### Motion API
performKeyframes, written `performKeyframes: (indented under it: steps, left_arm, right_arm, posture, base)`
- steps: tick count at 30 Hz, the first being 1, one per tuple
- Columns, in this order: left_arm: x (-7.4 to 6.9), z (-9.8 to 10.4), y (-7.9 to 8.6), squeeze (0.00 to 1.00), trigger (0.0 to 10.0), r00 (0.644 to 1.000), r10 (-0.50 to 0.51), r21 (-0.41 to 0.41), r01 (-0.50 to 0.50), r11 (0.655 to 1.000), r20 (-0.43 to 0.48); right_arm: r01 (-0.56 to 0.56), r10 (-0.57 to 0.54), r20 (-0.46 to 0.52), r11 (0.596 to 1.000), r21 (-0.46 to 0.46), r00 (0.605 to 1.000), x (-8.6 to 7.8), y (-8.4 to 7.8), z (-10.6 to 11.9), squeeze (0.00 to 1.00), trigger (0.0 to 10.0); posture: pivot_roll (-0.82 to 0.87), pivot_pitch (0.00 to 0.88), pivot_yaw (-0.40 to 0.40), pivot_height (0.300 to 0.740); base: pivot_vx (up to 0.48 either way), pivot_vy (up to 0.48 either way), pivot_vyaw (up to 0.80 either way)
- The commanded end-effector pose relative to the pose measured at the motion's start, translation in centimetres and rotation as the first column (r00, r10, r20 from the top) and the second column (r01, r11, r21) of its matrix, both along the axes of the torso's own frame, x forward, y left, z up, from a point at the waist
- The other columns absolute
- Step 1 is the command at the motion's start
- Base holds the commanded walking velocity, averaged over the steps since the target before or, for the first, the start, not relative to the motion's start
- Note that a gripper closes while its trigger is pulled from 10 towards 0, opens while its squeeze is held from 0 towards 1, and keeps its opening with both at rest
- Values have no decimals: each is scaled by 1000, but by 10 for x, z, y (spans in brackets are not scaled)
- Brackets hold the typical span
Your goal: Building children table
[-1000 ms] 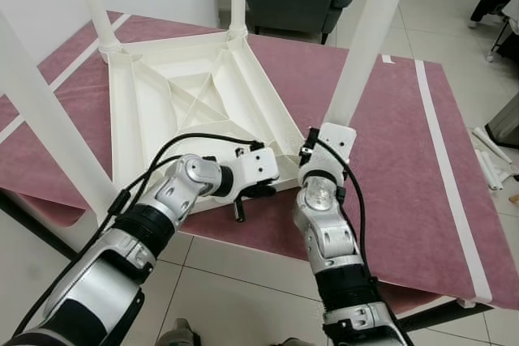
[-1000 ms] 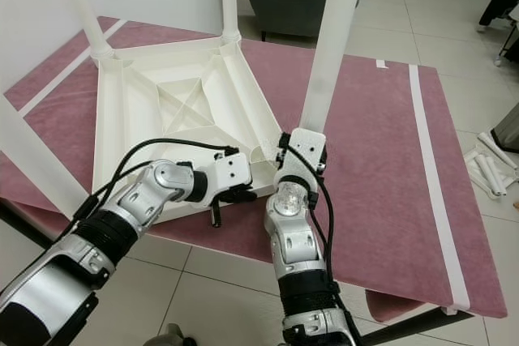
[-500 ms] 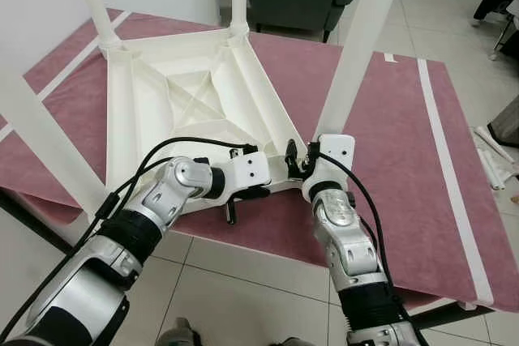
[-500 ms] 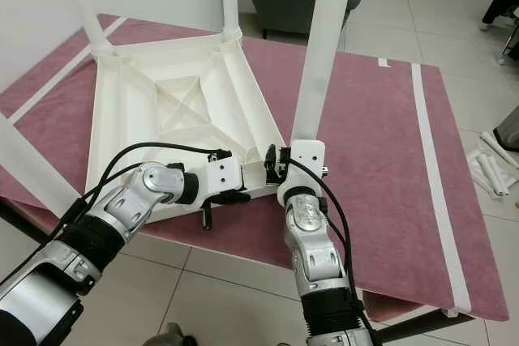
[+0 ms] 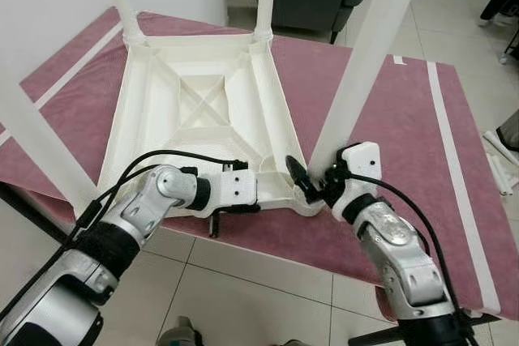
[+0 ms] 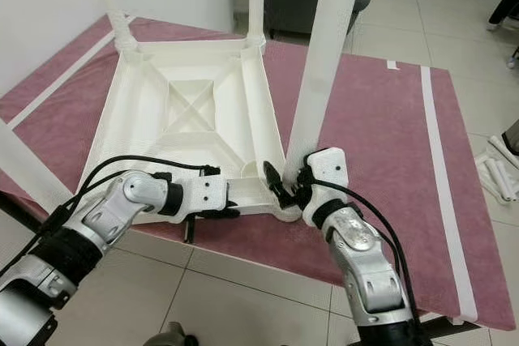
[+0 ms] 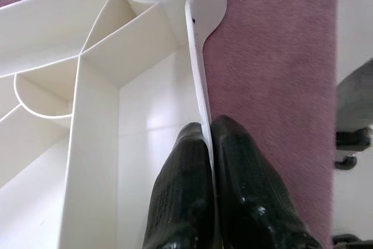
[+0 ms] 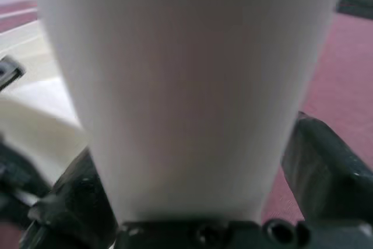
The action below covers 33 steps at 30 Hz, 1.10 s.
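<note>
While the white table point(image 5: 203, 107) lies upside down on the maroon mat point(image 5: 405, 135), the left gripper point(image 7: 208, 144) pinches its near rim. The right gripper point(image 5: 312, 188) has its open fingers around the near leg point(image 5: 365, 62) (low, at its base).

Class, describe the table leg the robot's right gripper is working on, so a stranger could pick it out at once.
Find the upturned white table top on the maroon mat. Four white legs rise from its corners. The one meant stands at the near right corner, and it alone has the right gripper open around its base.
</note>
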<state>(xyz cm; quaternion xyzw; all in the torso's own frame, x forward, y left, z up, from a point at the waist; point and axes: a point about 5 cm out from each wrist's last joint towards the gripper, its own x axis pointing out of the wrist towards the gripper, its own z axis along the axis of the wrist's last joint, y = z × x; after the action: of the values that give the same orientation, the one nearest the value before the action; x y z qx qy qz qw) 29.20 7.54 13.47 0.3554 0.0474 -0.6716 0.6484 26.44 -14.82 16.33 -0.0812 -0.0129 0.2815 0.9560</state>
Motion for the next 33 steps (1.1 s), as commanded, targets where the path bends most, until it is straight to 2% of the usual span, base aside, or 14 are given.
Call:
performKeyframes:
  steps: [1, 2, 6, 9, 10, 14, 15, 17, 24, 25, 30, 32, 33]
  left_arm:
    - [-16, 6, -1, 0, 0, 987, -162, 11, 162, 987, 3]
    - [-16, 6, -1, 0, 0, 987, -162, 11, 162, 987, 3]
    - [-26, 4, 14, 0, 0, 976, -213, 38, 215, 976, -39]
    - [-29, 3, 18, 0, 0, 972, -229, 52, 232, 971, -55]
    - [-30, 1, 19, 0, 4941, 971, -234, 66, 237, 969, -50]
    - [-31, -1, 19, 0, 4941, 970, -238, 76, 241, 967, -46]
    - [-30, -2, 18, 0, 10000, 971, -236, 86, 238, 967, -35]
    - [-27, 0, 11, 0, 10000, 980, -197, 66, 197, 978, -4]
    - [-21, 3, 6, 0, 10000, 992, -126, 10, 126, 992, 5]
    - [-21, 3, 6, 0, 10000, 992, -123, 6, 123, 992, 3]
    - [-22, 3, 5, 0, 10000, 993, -116, -8, 116, 993, -9]
    - [-21, 4, 5, 0, 10000, 995, -94, -25, 94, 995, -21]
    - [-21, 4, 5, 0, 10000, 995, -94, -25, 94, 995, -21]
  right_arm:
    - [-116, 116, -46, 993, -6, 992, -7, 4, -2, 0, 10000]
    - [-116, 116, -46, 993, -6, 992, -7, 4, -2, 0, 10000]
    - [-281, 273, -105, 958, -63, 956, -10, 4, -3, 0, 10000]
    - [-340, 329, -124, 937, -80, 936, -10, 6, -3, 0, 10000]
    - [-380, 367, -131, 921, -91, 921, -8, 10, -1, 0, 10000]
    - [-407, 393, -136, 908, -99, 909, -8, 12, -1, 0, 10000]
    - [-444, 427, -147, 890, -107, 892, -7, 16, 0, 0, 10000]
    - [-490, 469, -169, 865, -110, 867, -3, 21, -1, 0, 10000]
    - [-482, 463, -164, 871, -99, 871, -1, 23, -4, 0, 10000]
    - [-477, 459, -166, 875, -86, 873, 0, 23, -5, 0, 0]
    - [-467, 450, -189, 882, -60, 873, -2, 24, -15, 0, 0]
    - [-403, 385, -191, 913, -65, 903, 1, 24, -20, 0, 0]
    - [-403, 385, -191, 913, -65, 903, 1, 24, -20, 0, 0]
  posture:
    - [97, 16, -4, 740]
    - [97, 16, -4, 740]
    - [108, 14, -11, 740]
    - [112, 14, -14, 740]
    - [116, 15, -18, 740]
    - [116, 15, -18, 740]
    - [120, 16, -23, 740]
    - [125, 20, -25, 740]
    - [124, 26, -21, 740]
    - [125, 32, -17, 740]
    - [124, 34, -14, 740]
    - [121, 38, -11, 740]
    - [121, 38, -11, 740]
  base:
    - [0, 0, 0]
    - [0, 0, 0]
    - [0, 0, 0]
    - [0, 0, 0]
    - [0, 0, 0]
    - [0, 0, 0]
    - [0, 0, 0]
    - [0, 0, 0]
    - [0, 0, 0]
    - [0, 0, 0]
    - [0, 0, 0]
    - [0, 0, 0]
    - [0, 0, 0]
